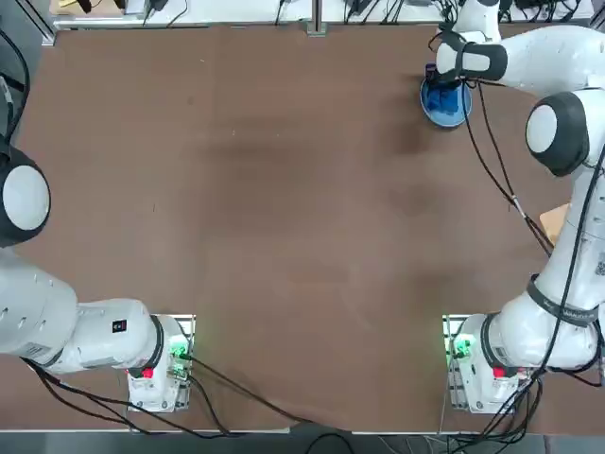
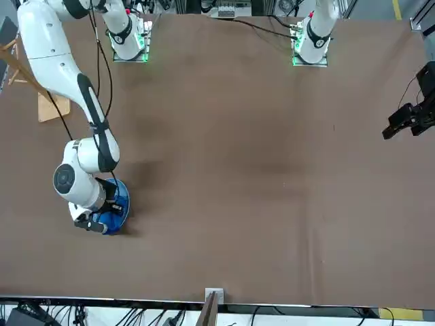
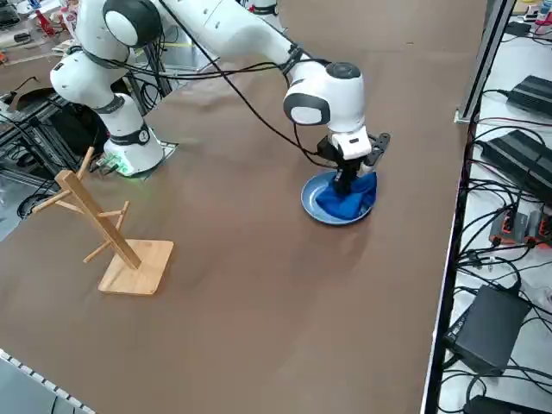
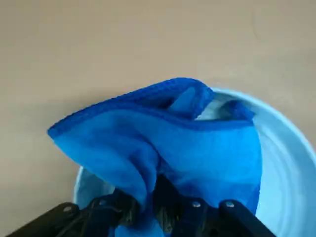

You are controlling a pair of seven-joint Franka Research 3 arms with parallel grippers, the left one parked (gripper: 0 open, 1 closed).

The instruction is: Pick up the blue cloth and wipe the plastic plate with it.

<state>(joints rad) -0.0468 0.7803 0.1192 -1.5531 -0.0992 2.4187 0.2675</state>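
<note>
Clearly the wiping was the step in hand. From where I stood, the right gripper (image 3: 348,183) was pointing down over the plastic plate (image 3: 312,205), its jaws clamped on the blue cloth (image 3: 348,200), which hung bunched below the fingers and lay draped onto the dish. The plate itself sat on the brown table (image 1: 284,218) near the far edge on the robot's right, well away from the wooden rack (image 3: 108,233) that stood nearer the arm's base.

In the wrist view the cloth (image 4: 163,148) rose in a loose fold in front of the fingers, and one corner hung out past the plate's rim (image 4: 289,163) over bare table. A good part of the pale bowl showed uncovered to one side. So, to my eye, the job was under way but not finished.

Doing it well, I judged, would have meant keeping the grip firm on that pinched fold and holding the cloth pressed lightly against the plate, then sweeping across the uncovered side in broad strokes or circles. The plate looked light and glossy, so too much sideways drag might have pushed it along the table instead of cleaning it. Too much height, on the other hand, would have left only the loose fold brushing the rim.
</note>
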